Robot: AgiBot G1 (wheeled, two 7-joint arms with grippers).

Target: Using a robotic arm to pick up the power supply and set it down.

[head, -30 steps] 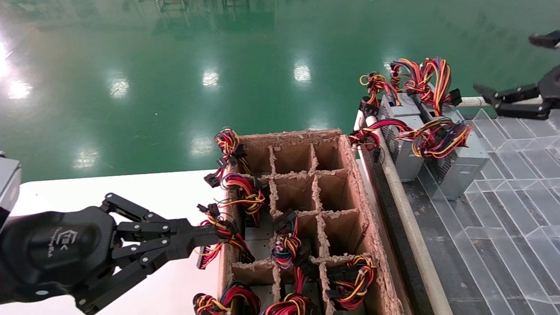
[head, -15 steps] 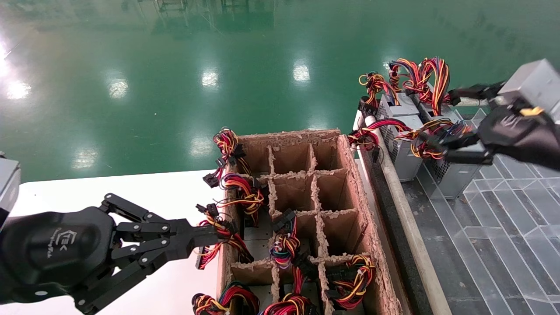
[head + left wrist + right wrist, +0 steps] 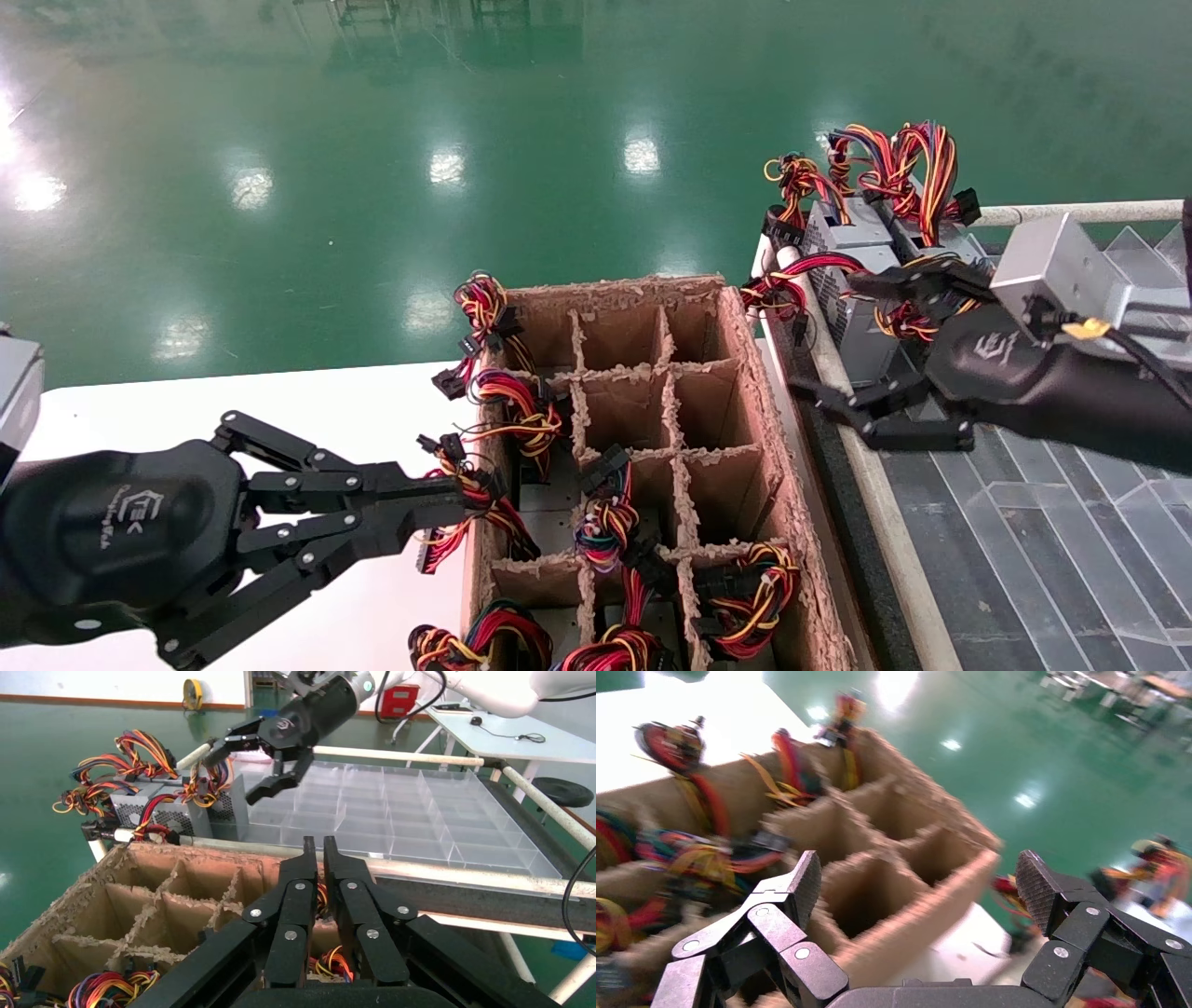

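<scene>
Beside the cardboard box, our right gripper hangs wide open, holding nothing. Left gripper sits closed at the box's left wall, empty.

Our left hand is black, a multi-link claw with silver screws at each joint and a white logo on its rounded body. Our right hand matches it, with textured pads. Just behind its logo sit a grey camera block, a yellow connector and a black cable.
</scene>
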